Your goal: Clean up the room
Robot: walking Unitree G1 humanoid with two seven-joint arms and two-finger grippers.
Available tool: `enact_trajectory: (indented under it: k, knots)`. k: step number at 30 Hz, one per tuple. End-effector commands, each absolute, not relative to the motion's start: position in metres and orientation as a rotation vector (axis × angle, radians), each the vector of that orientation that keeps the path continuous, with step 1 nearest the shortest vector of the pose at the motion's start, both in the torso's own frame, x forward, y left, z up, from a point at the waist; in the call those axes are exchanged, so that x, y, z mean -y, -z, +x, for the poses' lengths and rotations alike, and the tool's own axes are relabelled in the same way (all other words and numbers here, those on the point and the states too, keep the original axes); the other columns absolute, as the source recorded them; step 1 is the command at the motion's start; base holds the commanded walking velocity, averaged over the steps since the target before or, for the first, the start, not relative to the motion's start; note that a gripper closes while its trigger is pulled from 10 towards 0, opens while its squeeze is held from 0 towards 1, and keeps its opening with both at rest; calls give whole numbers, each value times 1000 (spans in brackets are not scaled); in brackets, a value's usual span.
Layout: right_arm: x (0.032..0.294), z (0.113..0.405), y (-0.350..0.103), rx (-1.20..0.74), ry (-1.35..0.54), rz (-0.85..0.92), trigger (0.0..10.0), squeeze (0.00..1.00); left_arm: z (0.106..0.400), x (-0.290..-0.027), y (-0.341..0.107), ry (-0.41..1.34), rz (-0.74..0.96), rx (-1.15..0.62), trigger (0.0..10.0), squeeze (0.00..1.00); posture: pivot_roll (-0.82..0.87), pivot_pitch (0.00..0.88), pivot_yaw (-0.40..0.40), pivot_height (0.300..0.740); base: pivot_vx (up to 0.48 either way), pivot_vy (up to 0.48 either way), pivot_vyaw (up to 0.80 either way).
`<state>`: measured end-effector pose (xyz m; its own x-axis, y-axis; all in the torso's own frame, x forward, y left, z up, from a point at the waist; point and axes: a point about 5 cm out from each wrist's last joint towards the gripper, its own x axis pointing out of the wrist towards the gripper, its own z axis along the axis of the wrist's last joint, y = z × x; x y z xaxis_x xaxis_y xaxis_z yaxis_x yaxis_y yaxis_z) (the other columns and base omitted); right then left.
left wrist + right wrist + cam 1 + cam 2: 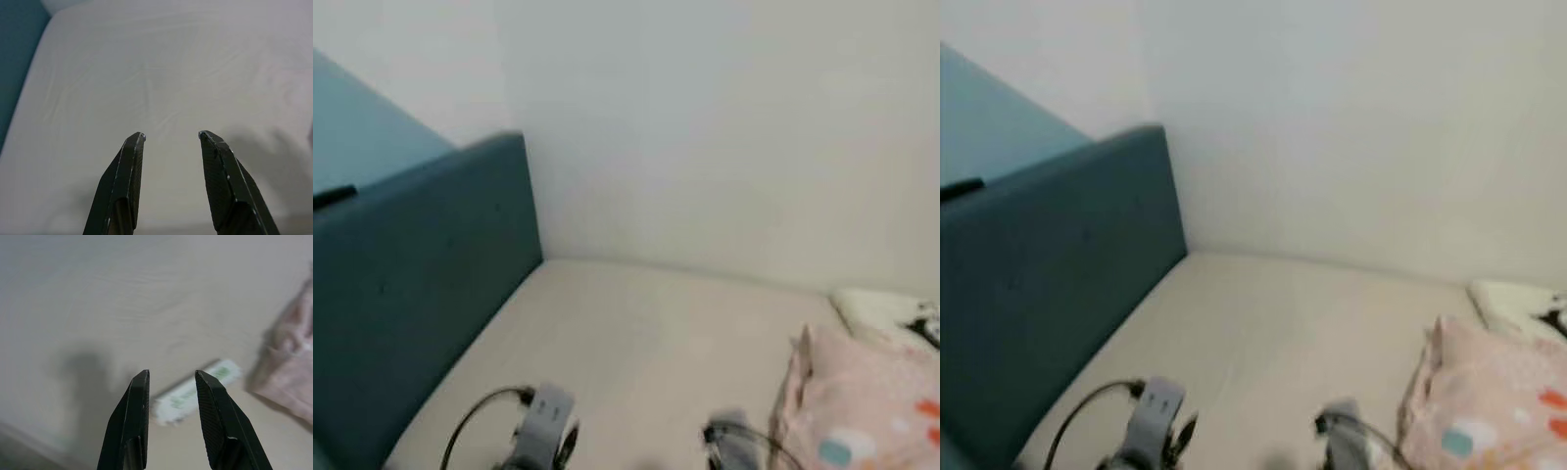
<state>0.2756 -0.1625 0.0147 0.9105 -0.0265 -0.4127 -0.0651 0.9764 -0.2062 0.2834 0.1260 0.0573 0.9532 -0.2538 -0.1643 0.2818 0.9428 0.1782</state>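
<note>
We face a cream bed point(636, 343) bounded by a teal headboard point(421, 294) on our left and the white wall point(724, 127) ahead, with a pink pillow point(862, 401) on our right. Left end effector point(171, 136) hovers released over bare sheet; right end effector point(172, 373) hovers released above a white-green packet point(193, 392) beside the pillow.

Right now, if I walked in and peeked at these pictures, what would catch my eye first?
Probably the teal headboard along the left of a pale bed sheet, and the pink patterned pillow at the right. Near it, a small white and green packet lies on the sheet just beyond the open right gripper.
</note>
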Motion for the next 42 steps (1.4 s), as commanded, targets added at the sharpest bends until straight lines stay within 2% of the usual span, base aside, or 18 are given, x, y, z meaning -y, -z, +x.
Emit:
enact_trajectory:
  k: [1,10,24,37,42]
  knots:
    - [165,273,-12,-439,-15,-213,10000,0,281,-130,-53,265,215,-161,10000,0,-20,88,10,740,0,0,0]
    - [167,272,-11,-450,8,-188,10000,0,281,-129,-53,263,216,-160,10000,0,-17,95,11,740,0,0,0]
    - [171,275,-14,-439,25,-171,10000,0,281,-126,-54,278,203,-155,10000,0,-16,100,12,690,0,0,0]
    - [171,275,-14,-444,22,-166,10000,0,281,-125,-55,295,200,-154,10000,0,-16,101,15,615,0,0,0]
    - [171,275,-14,-443,23,-165,10000,0,281,-124,-55,303,205,-154,10000,0,-14,103,17,610,0,0,0]
